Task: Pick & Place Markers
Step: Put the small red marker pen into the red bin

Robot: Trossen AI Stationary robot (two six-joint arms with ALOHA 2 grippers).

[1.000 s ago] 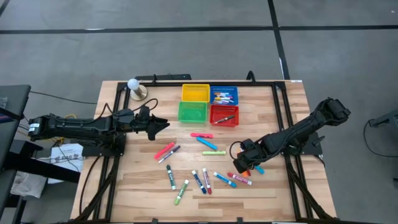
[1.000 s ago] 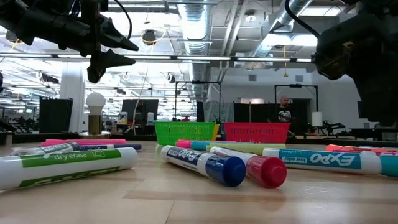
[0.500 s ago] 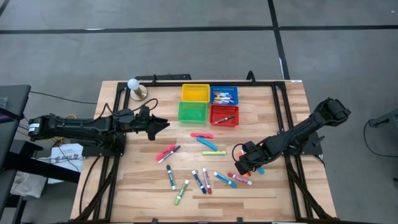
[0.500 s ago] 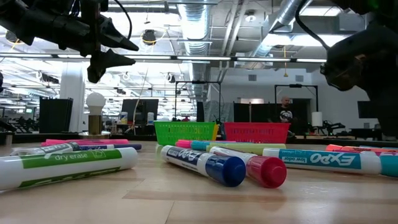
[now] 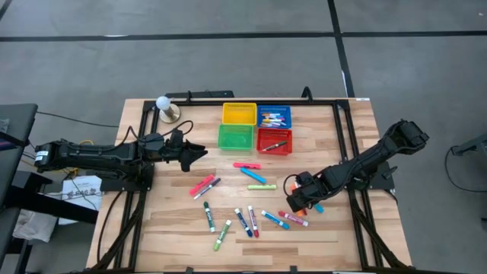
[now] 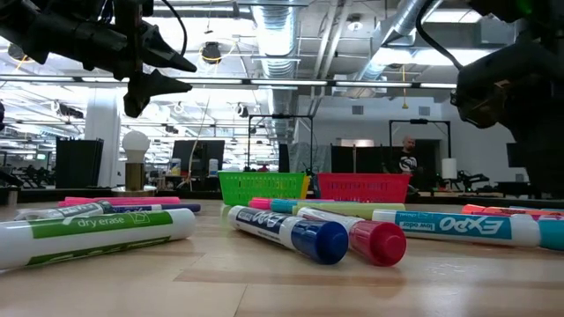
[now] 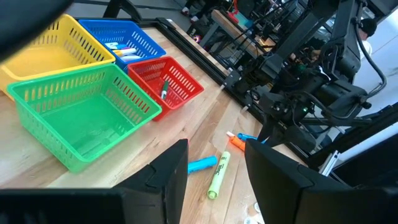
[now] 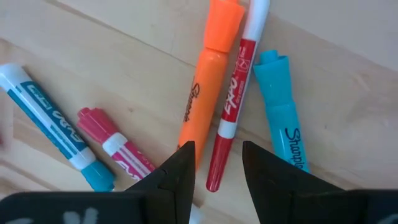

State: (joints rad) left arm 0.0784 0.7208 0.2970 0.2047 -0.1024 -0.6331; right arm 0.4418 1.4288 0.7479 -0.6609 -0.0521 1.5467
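Blue basket (image 5: 274, 116) holding several markers, red basket (image 5: 275, 141) holding one, yellow basket (image 5: 239, 113) and green basket (image 5: 235, 137) bare, remaining markers (image 5: 247, 221) scattered on counter (image 5: 175, 228), right hand (image 8: 214, 168) released, straddling a red Expo marker (image 8: 231, 115), left hand (image 5: 199, 152) released beside green basket.

Orange marker (image 8: 208, 81), red marker (image 8: 235, 106), perhaps teal marker (image 8: 283, 115).

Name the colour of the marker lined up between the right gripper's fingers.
Red and white: the Expo marker, clearest in the right wrist view.
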